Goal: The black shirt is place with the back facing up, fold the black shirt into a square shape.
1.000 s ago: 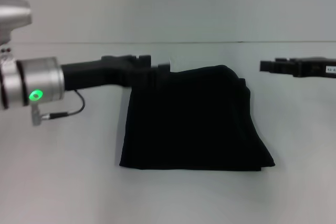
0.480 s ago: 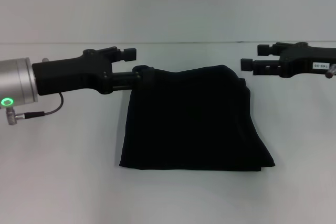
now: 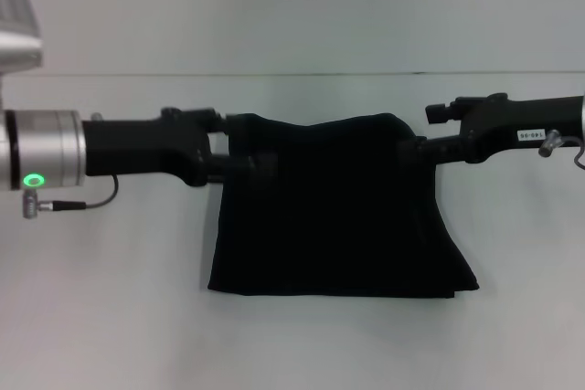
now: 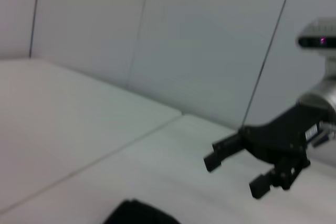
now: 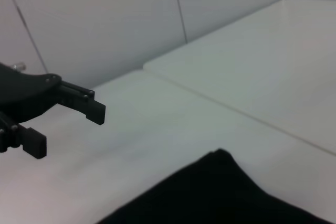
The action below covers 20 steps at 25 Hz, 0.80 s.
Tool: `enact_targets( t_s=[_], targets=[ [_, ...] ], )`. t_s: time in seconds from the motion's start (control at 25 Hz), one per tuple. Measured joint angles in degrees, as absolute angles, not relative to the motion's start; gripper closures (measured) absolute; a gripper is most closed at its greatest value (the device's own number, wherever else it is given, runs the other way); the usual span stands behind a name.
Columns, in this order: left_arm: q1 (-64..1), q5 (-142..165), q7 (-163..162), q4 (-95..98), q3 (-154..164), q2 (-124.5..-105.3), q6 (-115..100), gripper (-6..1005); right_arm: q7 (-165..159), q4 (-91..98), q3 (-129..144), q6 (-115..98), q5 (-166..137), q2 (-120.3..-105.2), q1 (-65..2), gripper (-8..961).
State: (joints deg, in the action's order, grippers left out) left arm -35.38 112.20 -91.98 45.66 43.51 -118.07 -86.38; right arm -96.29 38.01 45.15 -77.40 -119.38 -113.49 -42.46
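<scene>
The black shirt (image 3: 338,216) lies folded into a rough rectangle in the middle of the white table, plain side up, with no lettering showing. My left gripper (image 3: 239,143) is at the shirt's far left corner, well above the cloth. The right wrist view shows it (image 5: 65,129) open, with bare table between its fingers. My right gripper (image 3: 426,131) is at the shirt's far right corner. The left wrist view shows it (image 4: 233,176) open and empty. A shirt corner shows in the left wrist view (image 4: 139,213) and in the right wrist view (image 5: 226,192).
The white table (image 3: 110,317) stretches around the shirt on all sides. A pale wall (image 3: 292,6) stands behind its far edge. A seam between table panels (image 5: 236,108) runs past the shirt's far corner.
My right gripper has come in from the right to the shirt's far right corner. My left gripper has moved right over the far left corner. The shirt has not moved.
</scene>
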Motion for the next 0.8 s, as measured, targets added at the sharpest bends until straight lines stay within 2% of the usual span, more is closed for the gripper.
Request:
enact_targets(
  t_s=[0.36,0.8],
  targets=[
    [-36.00,117.05,-94.04,45.89,45.56,-118.61,-86.93,150,-99.49,39.30,46.04,-77.13,-126.40,-114.48,-44.41,26],
    [-36.07,118.71,-95.02,45.74,46.67,-118.74,-85.39,151,-99.77,39.46,46.06,-77.24,-126.53,-114.53,-44.34,26]
  ],
)
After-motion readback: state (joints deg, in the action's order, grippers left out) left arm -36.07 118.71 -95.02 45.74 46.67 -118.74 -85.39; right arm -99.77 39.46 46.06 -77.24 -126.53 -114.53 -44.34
